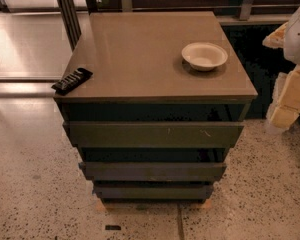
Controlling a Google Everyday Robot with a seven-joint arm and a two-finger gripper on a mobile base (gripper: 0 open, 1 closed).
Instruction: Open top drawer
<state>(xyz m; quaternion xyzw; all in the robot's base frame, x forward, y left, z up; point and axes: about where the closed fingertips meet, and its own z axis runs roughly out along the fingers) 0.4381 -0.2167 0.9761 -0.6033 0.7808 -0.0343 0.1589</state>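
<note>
While the gripper is hanging at the right edge of the view, spread open, the top drawer is sitting to its left and slightly lower, not yet pulled. Its handleless panel is offering little purchase, so a low reach is risking the narrower drawer front beneath. Farther left, a dark packet is overhanging the surface. Up and left of the gripper, a bowl is resting. A hard jerk is likely to shake either loose.

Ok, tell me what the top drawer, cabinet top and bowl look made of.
The top drawer: matte dark painted wood or laminate, pale scratches. The cabinet top: smooth laminate perhaps, soft reflections. The bowl: pale, maybe paper or plastic. The hand, at right edge: cream, likely plastic.
</note>
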